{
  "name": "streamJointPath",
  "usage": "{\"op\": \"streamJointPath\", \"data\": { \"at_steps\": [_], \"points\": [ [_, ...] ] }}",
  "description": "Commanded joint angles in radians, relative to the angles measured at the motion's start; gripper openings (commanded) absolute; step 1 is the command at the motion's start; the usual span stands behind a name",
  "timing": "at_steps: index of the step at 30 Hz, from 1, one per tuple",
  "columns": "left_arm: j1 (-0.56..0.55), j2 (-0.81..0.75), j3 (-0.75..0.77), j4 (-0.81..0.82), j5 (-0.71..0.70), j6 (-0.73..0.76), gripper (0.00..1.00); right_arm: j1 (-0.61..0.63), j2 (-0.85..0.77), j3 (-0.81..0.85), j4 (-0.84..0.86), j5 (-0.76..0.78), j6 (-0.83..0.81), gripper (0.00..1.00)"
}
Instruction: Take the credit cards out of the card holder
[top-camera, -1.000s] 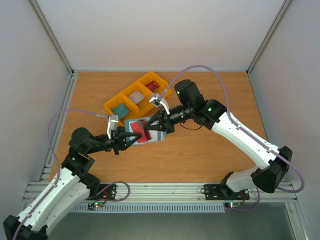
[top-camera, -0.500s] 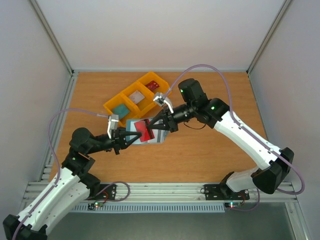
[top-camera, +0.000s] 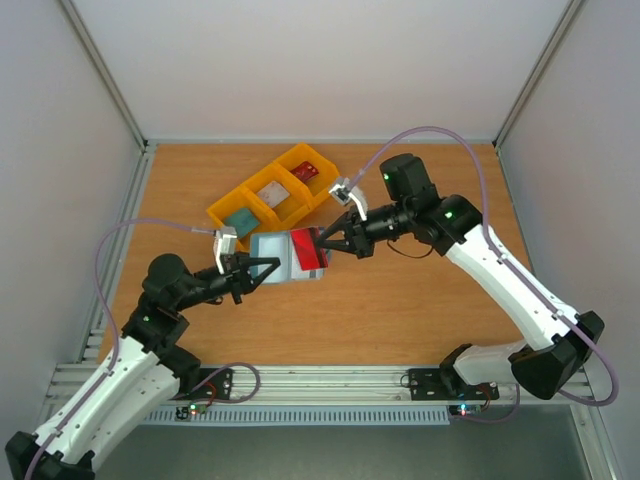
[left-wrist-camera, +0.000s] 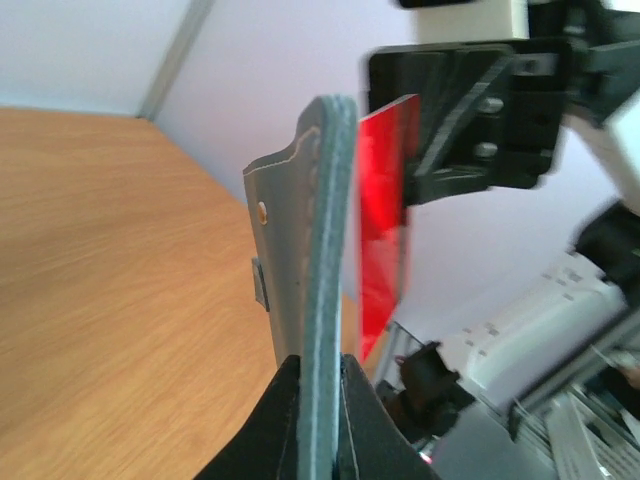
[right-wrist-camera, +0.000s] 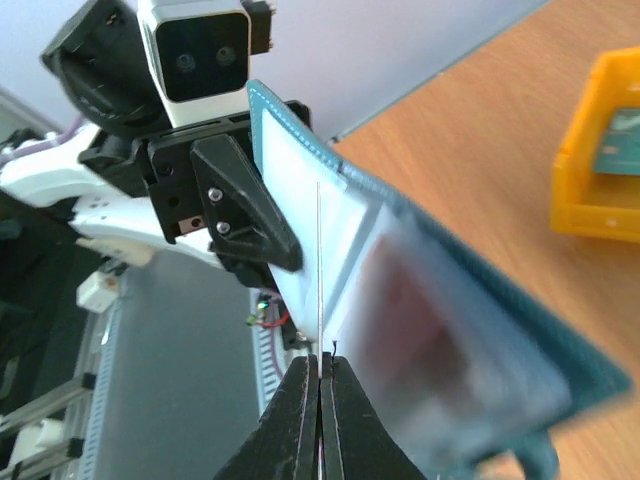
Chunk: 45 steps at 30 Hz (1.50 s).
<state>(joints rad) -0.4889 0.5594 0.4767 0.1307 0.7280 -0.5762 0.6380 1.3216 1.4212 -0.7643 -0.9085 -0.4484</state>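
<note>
The left gripper (top-camera: 268, 268) is pinched shut on the left end of the blue card holder (top-camera: 270, 248) and holds it up. At the card holder's right side, the right gripper (top-camera: 322, 244) squeezes a red card (top-camera: 306, 250). Behind the card holder are yellow bins (top-camera: 216, 212) with a green card (top-camera: 240, 218) and a whitish card (top-camera: 270, 190) inside.

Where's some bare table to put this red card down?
The table is bare along its near edge, this side of the card holder, and in the far right corner. Crowded: the yellow bins, a card in each, and the red card in the right gripper.
</note>
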Motion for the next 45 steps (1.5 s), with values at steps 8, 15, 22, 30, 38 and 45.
{"op": "streamJointPath", "data": {
  "at_steps": [8,15,22,30,38,45],
  "points": [
    [0.007,0.146,-0.031,-0.238,-0.212,-0.192,0.0,-0.08,-0.122,0.018,-0.109,0.151,0.004,0.01],
    [-0.016,0.418,-0.109,-0.065,-0.183,-0.322,0.0,-0.08,-0.128,-0.028,-0.101,0.136,-0.009,0.01],
    [-0.037,0.616,-0.186,-0.178,-0.314,-0.335,0.01,-0.08,-0.108,-0.078,-0.095,0.123,-0.031,0.01],
    [-0.024,0.499,-0.159,-0.441,-0.503,-0.383,0.66,-0.08,-0.045,-0.071,-0.044,0.079,0.007,0.01],
    [0.092,0.225,0.009,-0.836,-0.713,-0.329,0.77,-0.08,-0.011,-0.023,-0.097,0.248,0.045,0.01],
    [0.168,0.006,0.134,-0.591,-0.432,-0.012,0.75,-0.067,-0.003,0.019,-0.094,0.323,0.054,0.01]
  ]
}}
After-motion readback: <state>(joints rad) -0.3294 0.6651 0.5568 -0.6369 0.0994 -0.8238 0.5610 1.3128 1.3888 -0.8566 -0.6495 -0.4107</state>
